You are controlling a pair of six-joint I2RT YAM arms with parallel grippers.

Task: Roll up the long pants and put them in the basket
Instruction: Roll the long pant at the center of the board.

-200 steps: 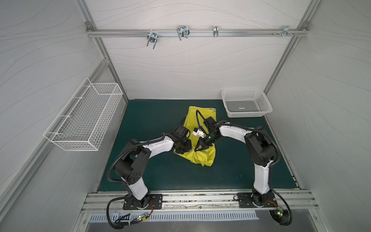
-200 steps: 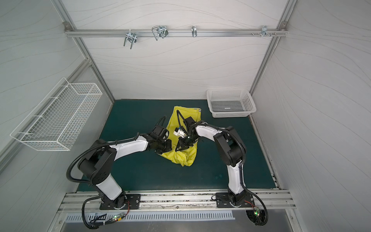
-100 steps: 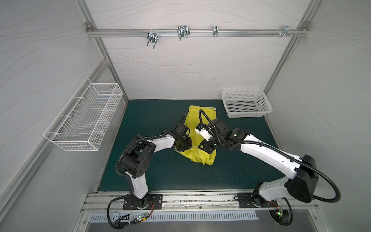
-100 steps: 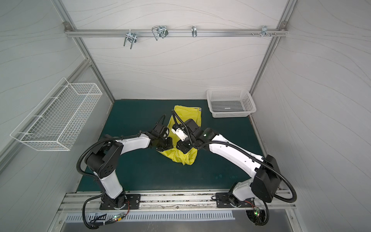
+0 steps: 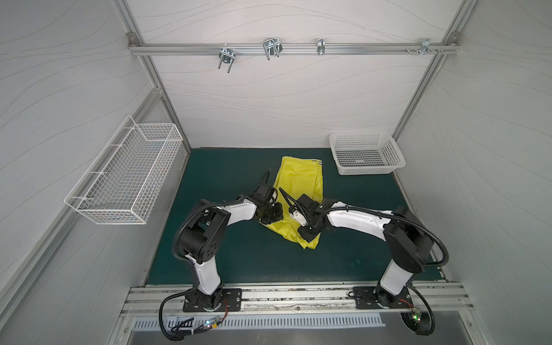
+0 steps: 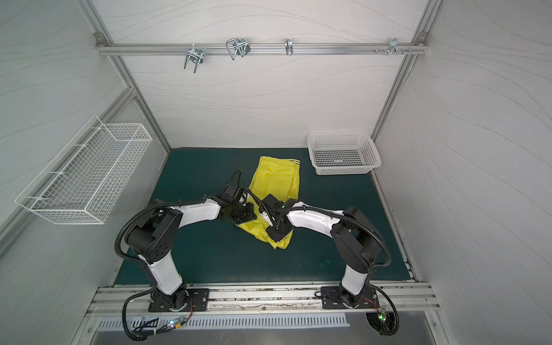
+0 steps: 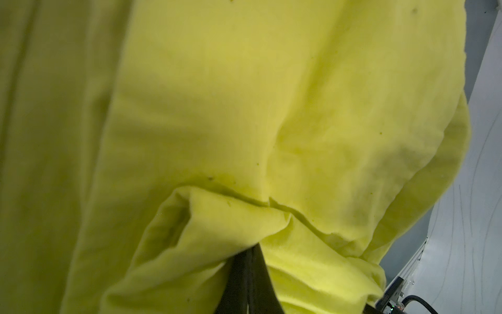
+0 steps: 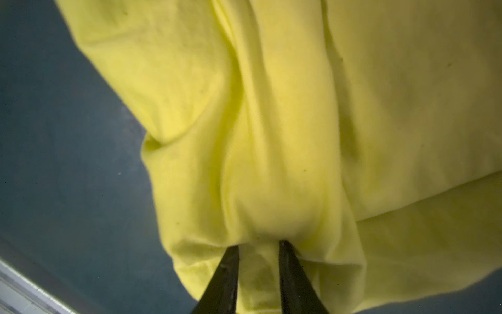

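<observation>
The long pants (image 5: 301, 185), thin bright yellow-green trousers with a striped waistband, lie mid-way across the dark green surface (image 5: 239, 254). The waistband points at the back wall, close to the white perforated plastic basket (image 5: 397, 161) but clear of it. The near end is doubled over in a loose heap under both grippers.

Since a second ago the cloth has hardly shifted, and you have no tight coil yet. I'd judge the roll barely begun.

What did change is your right arm. Half a second ago it lay stretched out low and wide; now it is folded again, elbow high above its base.

The right gripper (image 8: 259, 252) has let its fingers part a little. They straddle a ridge of fabric, but that view is too close and blurred to say whether they bite. It looks like a re-grip.

The left gripper (image 7: 251, 261) is pressed together on a fold.

Both forearms converge from the front rail, wrists tipped down, grippers side by side.
</observation>
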